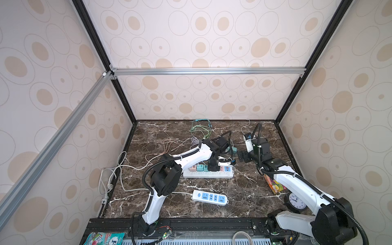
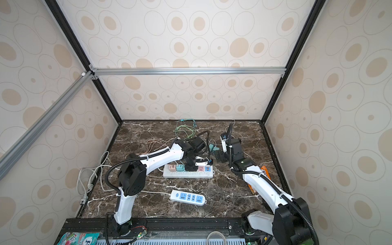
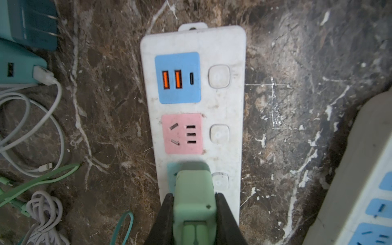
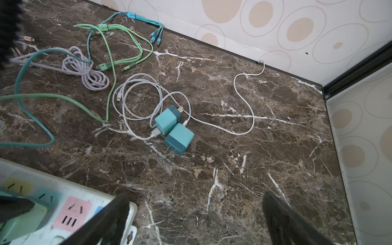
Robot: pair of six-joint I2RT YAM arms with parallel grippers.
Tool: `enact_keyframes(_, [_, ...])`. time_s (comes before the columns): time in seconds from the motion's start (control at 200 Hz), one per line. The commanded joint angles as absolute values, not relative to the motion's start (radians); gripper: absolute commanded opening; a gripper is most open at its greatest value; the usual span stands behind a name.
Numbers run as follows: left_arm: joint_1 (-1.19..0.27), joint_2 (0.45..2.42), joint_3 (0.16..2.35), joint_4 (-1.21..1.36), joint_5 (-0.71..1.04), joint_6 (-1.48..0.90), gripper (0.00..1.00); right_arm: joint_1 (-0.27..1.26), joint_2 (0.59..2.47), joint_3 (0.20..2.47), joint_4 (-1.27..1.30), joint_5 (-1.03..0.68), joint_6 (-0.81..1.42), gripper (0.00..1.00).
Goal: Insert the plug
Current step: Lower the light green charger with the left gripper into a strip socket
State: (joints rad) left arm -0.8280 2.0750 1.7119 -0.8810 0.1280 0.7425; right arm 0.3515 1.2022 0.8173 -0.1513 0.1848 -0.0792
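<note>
A pale green plug (image 3: 193, 191) stands on the teal socket of the white power strip (image 3: 224, 42), next to the free pink socket (image 3: 182, 133). Its prongs are hidden. My left gripper (image 3: 194, 198) is shut on the plug, one black finger on each side. In both top views the left gripper (image 1: 213, 167) (image 2: 191, 167) points down onto the strip (image 1: 207, 174) (image 2: 187, 174) and hides the plug. My right gripper (image 4: 196, 212) is open and holds nothing. It hovers just past the strip's end (image 1: 241, 156) (image 2: 219, 156). The right wrist view catches the plug (image 4: 23, 220) at its edge.
Pink and teal plugs (image 1: 196, 168) sit further along the strip. A second strip with blue sockets (image 1: 210, 197) lies nearer the front. Two teal chargers (image 4: 167, 121) (image 4: 180, 137) and loose cables (image 4: 89, 72) lie behind. A clock (image 1: 297, 201) and a snack pack (image 1: 275, 186) are at the right.
</note>
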Motion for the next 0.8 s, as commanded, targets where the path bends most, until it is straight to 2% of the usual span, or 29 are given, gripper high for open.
enact_keyframes(0.0, [-0.815,2.130,1.633,-0.832,0.113,0.786,0.00,0.350,1.193,0.847,-0.166,0.196,-0.080,0.99])
enact_keyframes(0.195, [-0.817,2.123,1.557,-0.750,0.022,0.752,0.00,0.350,1.192,0.863,-0.209,0.202,-0.071,0.99])
enact_keyframes(0.39, [-0.815,2.085,1.495,-0.656,0.020,0.728,0.01,0.350,1.164,0.850,-0.222,0.216,-0.047,0.99])
enact_keyframes(0.415, [-0.814,2.084,1.513,-0.661,0.012,0.724,0.06,0.351,1.162,0.850,-0.225,0.218,-0.039,0.99])
enact_keyframes(0.44, [-0.812,2.081,1.537,-0.672,0.014,0.719,0.22,0.351,1.160,0.850,-0.232,0.218,-0.031,0.99])
enact_keyframes(0.455, [-0.810,2.078,1.552,-0.679,0.015,0.715,0.28,0.350,1.157,0.849,-0.233,0.220,-0.024,0.99])
enact_keyframes(0.54, [-0.807,2.029,1.626,-0.659,0.040,0.690,0.61,0.350,1.135,0.827,-0.236,0.211,0.018,0.99])
enact_keyframes(0.595, [-0.807,1.972,1.633,-0.614,0.081,0.692,0.78,0.350,1.116,0.803,-0.229,0.210,0.056,0.99])
enact_keyframes(0.64, [-0.807,1.921,1.617,-0.559,0.116,0.688,0.96,0.350,1.100,0.786,-0.227,0.208,0.087,0.99])
enact_keyframes(0.795, [-0.799,1.776,1.557,-0.467,0.236,0.638,0.99,0.348,1.095,0.782,-0.307,0.202,0.210,0.99])
